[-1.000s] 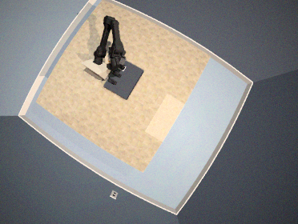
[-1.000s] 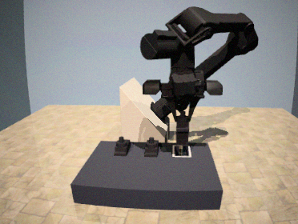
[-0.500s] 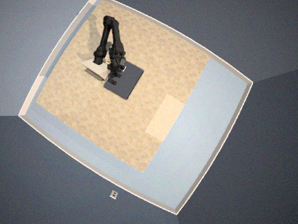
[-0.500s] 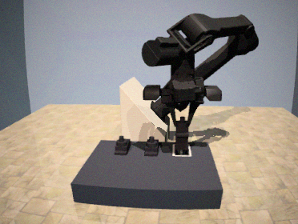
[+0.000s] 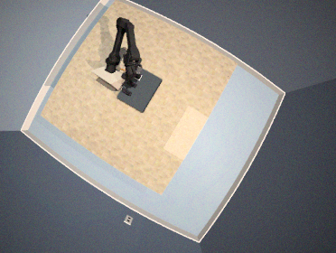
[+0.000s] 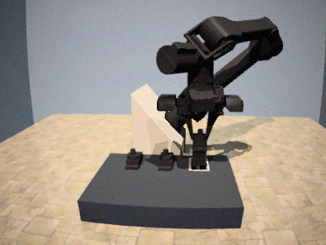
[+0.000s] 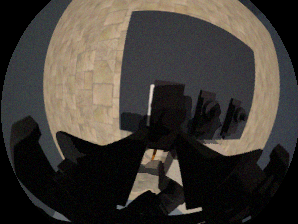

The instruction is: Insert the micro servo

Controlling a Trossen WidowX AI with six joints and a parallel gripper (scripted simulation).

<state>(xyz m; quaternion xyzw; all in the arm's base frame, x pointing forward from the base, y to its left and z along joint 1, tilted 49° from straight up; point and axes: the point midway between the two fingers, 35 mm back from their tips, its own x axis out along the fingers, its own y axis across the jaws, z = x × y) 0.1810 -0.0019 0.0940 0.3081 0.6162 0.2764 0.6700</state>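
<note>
The dark slab deck [image 6: 158,197] [image 5: 149,88] [image 7: 200,50] lies on the tiled floor. Two dark servos [image 6: 133,159] [image 6: 165,159] sit seated at its back edge. The white-outlined pocket [image 6: 198,169] is at the back right. My gripper [image 6: 199,136] [image 5: 128,83] points straight down and is shut on the loose micro servo [image 6: 200,150] [image 7: 166,106], which stands upright with its lower end in the marked pocket. The servo's ears and cable are too small to make out. In the wrist view the fingers frame the servo from below.
A pale wedge-shaped block [image 6: 146,122] [image 5: 108,77] stands just behind the deck, close to the arm. A pale rectangle [image 5: 186,132] is marked on the floor farther off. A light blue border and low wall [image 5: 253,135] surround the floor.
</note>
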